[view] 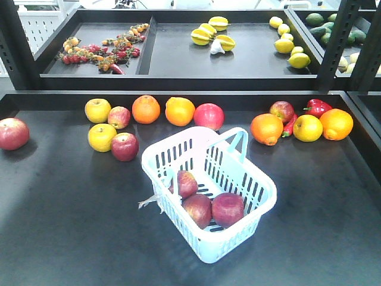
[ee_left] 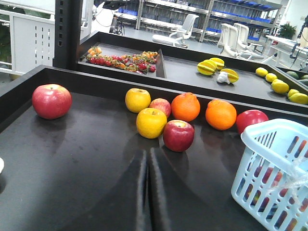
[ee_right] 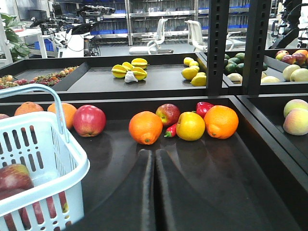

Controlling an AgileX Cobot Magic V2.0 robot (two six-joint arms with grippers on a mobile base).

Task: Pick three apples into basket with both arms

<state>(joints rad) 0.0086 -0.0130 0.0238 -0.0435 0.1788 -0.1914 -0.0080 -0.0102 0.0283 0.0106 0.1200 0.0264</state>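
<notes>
We see three dark red apples with yellow-green streaks (view: pixel 205 199) lying together in the bottom of the pale aqua-blue slotted plastic basket (view: pixel 172 156), which stands a little right of centre in the front view, turned at an angle on the black table (view: pixel 65 226). One apple sits toward the basket's left wall and the other two lie side by side, touching, nearer its lower corner. The arched handle (view: pixel 235 138) rises over the basket's upper right side.

In the left wrist view the left gripper (ee_left: pixel 147 192) shows at the lower centre as two dark fingers drawn tight together with only a thin seam between them, gripping nothing; the basket sits at the right edge of that frame, apart from the fingers. In the right wrist view the right gripper (ee_right: pixel 155 192) looks the same, pressed together and empty, with the basket at the lower left edge and red apple skin showing through its slots.

Beyond the basket, along the table's far side, loose fruit lies in a row: yellow apples (view: pixel 98 110), further red apples (view: pixel 124 146), round oranges (view: pixel 146 109) and a red pepper (view: pixel 317 107). Another red apple (view: pixel 13 133) lies alone at the left edge.
</notes>
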